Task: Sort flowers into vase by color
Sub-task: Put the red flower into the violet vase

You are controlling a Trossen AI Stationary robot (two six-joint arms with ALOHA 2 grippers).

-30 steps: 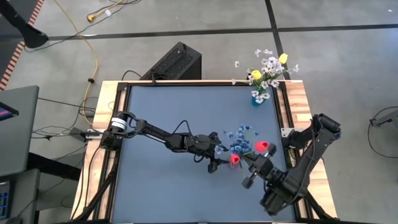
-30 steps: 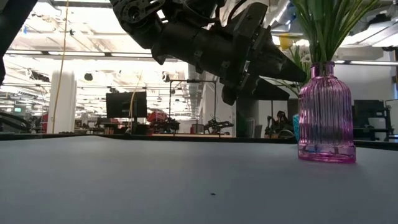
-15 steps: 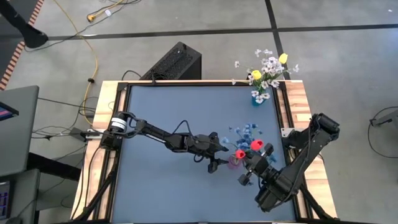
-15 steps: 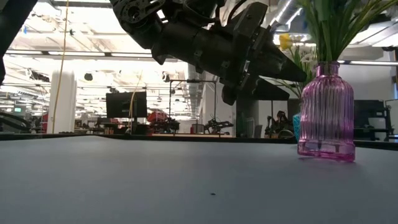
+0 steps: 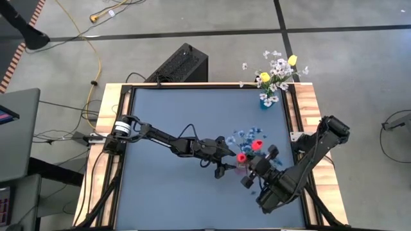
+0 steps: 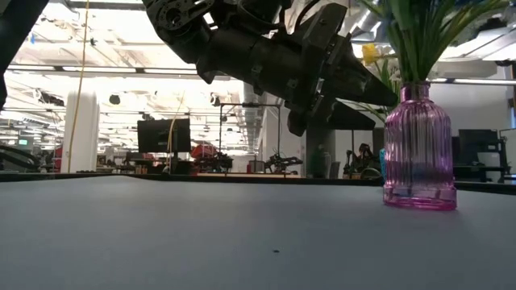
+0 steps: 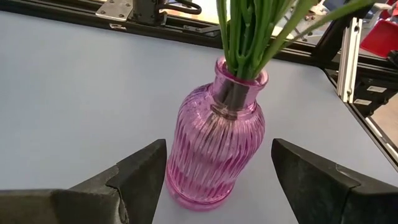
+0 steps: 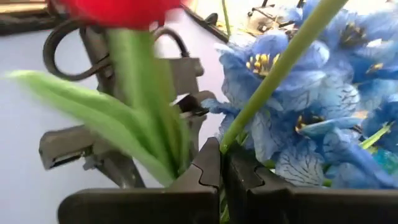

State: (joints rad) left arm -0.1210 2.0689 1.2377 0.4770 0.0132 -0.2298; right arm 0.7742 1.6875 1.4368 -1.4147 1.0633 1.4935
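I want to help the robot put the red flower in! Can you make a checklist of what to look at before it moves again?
1. Right gripper shut on the red tulip-like flower's green stem: ok.
2. Ribbed pink glass vase upright on the table: ok.
3. Left gripper open, fingers on either side of the vase without touching it: ok.
4. Red bud over the vase neck: cannot tell, flowers hide it from above.
5. Room in the neck, already packed with green stems: cannot tell.
6. Colour match: not ok, blue flowers sit right beside the red.

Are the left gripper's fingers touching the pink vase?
Apart. The left wrist view shows the left gripper open, table visible between each finger and the pink vase.
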